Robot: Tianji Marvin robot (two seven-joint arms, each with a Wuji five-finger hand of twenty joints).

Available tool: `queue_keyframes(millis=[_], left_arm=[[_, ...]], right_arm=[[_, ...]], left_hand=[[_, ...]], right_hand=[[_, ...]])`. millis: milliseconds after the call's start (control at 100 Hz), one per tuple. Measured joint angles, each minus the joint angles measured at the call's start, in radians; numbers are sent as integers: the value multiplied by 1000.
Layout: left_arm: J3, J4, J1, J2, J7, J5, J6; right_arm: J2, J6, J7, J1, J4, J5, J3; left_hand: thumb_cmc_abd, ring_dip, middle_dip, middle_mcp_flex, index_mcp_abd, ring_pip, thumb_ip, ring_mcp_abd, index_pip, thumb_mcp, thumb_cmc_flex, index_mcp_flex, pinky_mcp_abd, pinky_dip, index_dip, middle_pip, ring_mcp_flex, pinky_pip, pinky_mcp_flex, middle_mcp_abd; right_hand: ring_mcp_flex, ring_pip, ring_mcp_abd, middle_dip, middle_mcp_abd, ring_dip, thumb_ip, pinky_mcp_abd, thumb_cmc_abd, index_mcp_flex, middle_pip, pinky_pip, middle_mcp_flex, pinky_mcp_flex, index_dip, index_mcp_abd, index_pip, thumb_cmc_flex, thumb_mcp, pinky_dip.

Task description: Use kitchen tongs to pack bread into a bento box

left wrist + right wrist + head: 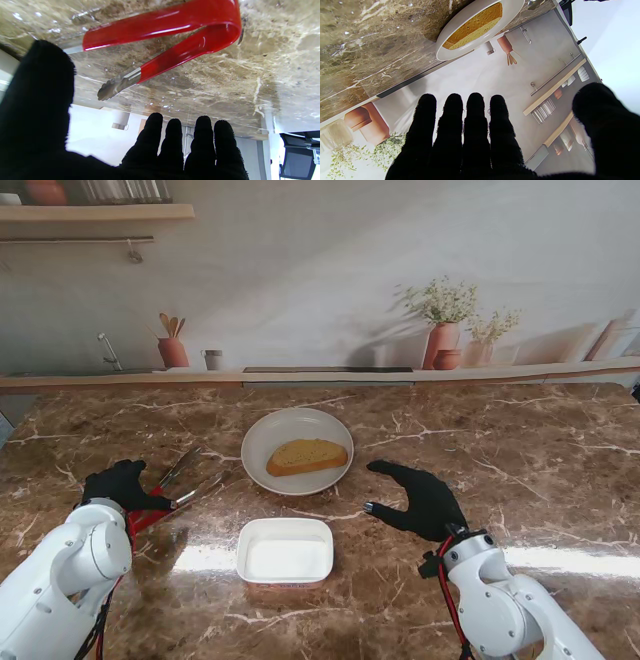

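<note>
A slice of toasted bread [307, 456] lies on a white round plate [262, 434] at the table's middle. Nearer to me stands the white rectangular bento box [286, 551], with nothing in it. Red-handled metal tongs [183, 488] lie on the marble at the left, their tips toward the plate. My left hand [120, 483], in a black glove, hovers over the tongs' handle end with fingers apart; the left wrist view shows the tongs [172, 32] lying apart from the fingers [150, 140]. My right hand [420, 498] is open, right of the box; the bread [475, 26] shows beyond it.
A brown marble table [520, 440] ends at a back ledge with terracotta vases [441, 343], a utensil pot [172, 350] and a small cup [212, 359]. A shelf [90, 212] hangs on the wall at the upper left.
</note>
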Motion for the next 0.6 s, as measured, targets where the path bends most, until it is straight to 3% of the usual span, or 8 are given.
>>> queue_keyframes(millis=[280, 600], left_arm=[[40, 72, -44, 4, -10, -41, 6], [84, 145, -90, 5, -7, -64, -10]], right_arm=[[0, 4, 5, 1, 3, 3, -1], [1, 12, 9, 1, 3, 3, -4]], left_hand=[[-32, 7, 11, 0, -10, 0, 1, 0, 91, 42, 0, 1, 0, 24, 70, 13, 0, 0, -5, 0], [-41, 13, 12, 0, -90, 0, 3, 0, 146, 95, 0, -1, 0, 26, 115, 22, 0, -24, -8, -24]], right_hand=[[0, 0, 0, 0, 0, 0, 0, 0, 0, 0, 0, 0, 0, 0, 0, 0, 0, 0, 0, 0], [0, 0, 0, 0, 0, 0, 0, 0, 0, 0, 0, 0, 0, 0, 0, 0, 0, 0, 0, 0]])
